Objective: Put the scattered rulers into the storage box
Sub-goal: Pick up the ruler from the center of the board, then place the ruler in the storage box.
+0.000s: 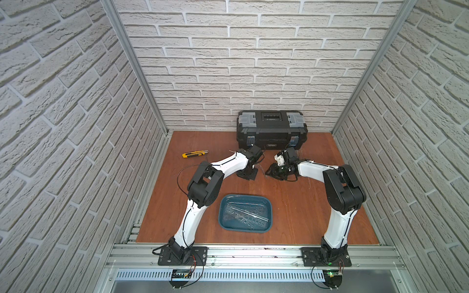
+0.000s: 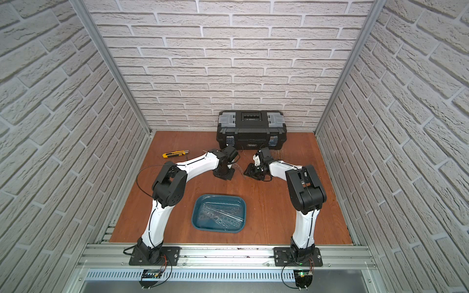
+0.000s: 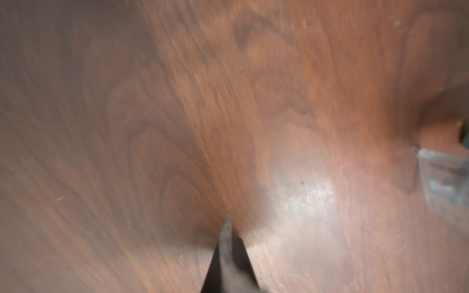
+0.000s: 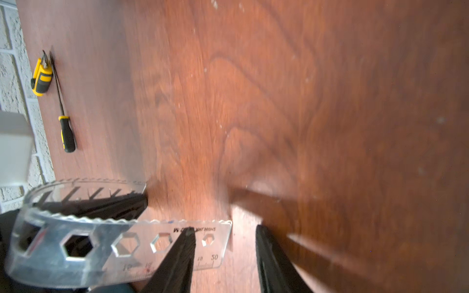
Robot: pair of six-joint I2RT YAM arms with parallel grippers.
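The left arm (image 1: 189, 223) and right arm (image 1: 337, 228) had white curved links, black joints, thin black cables and black base plates.

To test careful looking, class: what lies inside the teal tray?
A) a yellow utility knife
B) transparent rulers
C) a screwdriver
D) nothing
B: in a top view, clear rulers with cut-out holes lie inside the teal tray, while the utility knife lies outside it.

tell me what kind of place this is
Probably a staged workshop booth for robot work rather than a real garage: brick-pattern wall panels in an aluminium frame, plus a black toolbox and utility knife on a wood-grain tabletop.
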